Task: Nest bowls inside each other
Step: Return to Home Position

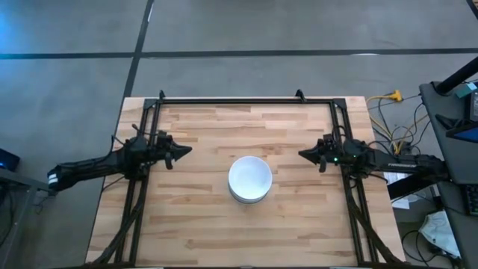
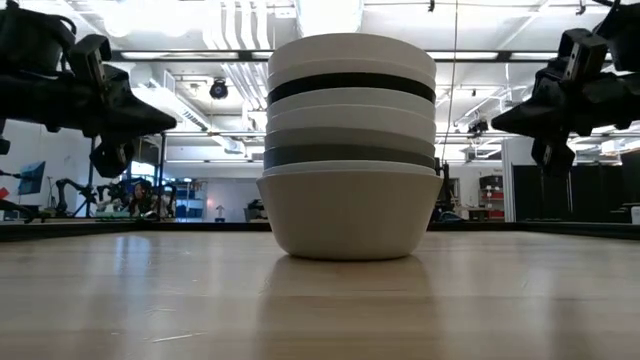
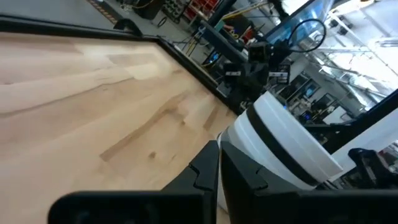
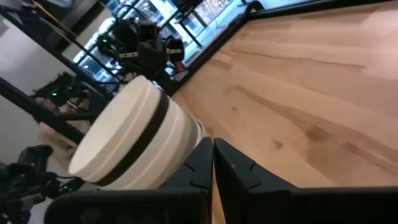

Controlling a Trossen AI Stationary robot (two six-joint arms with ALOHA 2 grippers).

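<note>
One stack of bowls [image 1: 249, 179] stands at the centre of the frame in the high view, on the wooden table [image 1: 194, 220], slightly below the line between the two arms. No bowl lies loose elsewhere on the boards.

In the low view the stack fills the middle of the frame and sits upright and level. The bottom bowl [image 2: 350, 215] is white and rests flat on the wood. Above its rim, the nested rims show as bands: a dark grey bowl [image 2: 350, 156], a pale grey-green bowl [image 2: 350, 138], white rims, a black bowl [image 2: 350, 87], and a white top bowl [image 2: 350, 48]. An exact count of the rims cannot be made.

The left gripper [image 1: 185, 151] is at centre left of the high view, pointing toward the stack and well apart from it. In the left wrist view its fingers [image 3: 202, 174] lie together, with only a thin seam between them and nothing held.

The right gripper [image 1: 302, 155] is at centre right of the high view, opposite the left, also well apart from the stack. In the right wrist view its fingers [image 4: 233, 171] are likewise closed together and empty.

Both grippers are raised off the table in the low view, at its upper left and upper right.

A black frame [image 1: 246, 100] borders the table along the top of the high view.
</note>
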